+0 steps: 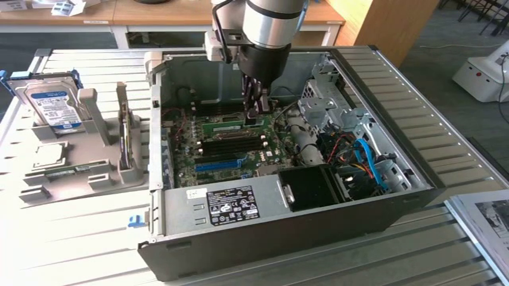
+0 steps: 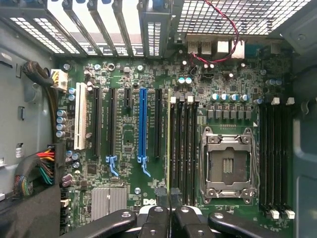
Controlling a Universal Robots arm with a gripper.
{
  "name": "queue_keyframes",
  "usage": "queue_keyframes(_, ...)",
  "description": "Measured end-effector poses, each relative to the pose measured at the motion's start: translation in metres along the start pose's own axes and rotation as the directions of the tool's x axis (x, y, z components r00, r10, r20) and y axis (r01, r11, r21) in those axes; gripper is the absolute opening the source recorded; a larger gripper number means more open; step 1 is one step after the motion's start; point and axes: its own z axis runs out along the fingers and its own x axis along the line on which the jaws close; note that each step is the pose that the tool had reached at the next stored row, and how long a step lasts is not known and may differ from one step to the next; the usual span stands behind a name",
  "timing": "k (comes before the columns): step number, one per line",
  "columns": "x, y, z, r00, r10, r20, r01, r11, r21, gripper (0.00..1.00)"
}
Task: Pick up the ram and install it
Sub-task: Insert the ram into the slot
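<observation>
Slatted table (image 1: 95,238) bearing an open computer case (image 1: 302,220), arm (image 1: 270,24) reaching down inside.
Above the motherboard (image 2: 124,148), gripper (image 2: 169,218) clenched on the ram (image 2: 169,139), pinching the green strip near one end; strip held on edge, running lengthwise along the outer side of the bank of black memory slots (image 2: 185,144); impossible to tell whether seated in a slot or just clear of it.

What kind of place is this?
Probably a robotics lab: a robot arm reaches into an open PC case on a slatted table, a hard drive stands beside it, desks behind.
</observation>
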Motion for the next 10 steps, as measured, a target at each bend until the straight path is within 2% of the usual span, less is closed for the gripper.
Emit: queue_keyframes(10, -0.0056, -0.0001, 0.0017, 1.0, 0.003, 0.0, -0.003, 1.0, 0.0, 0.12)
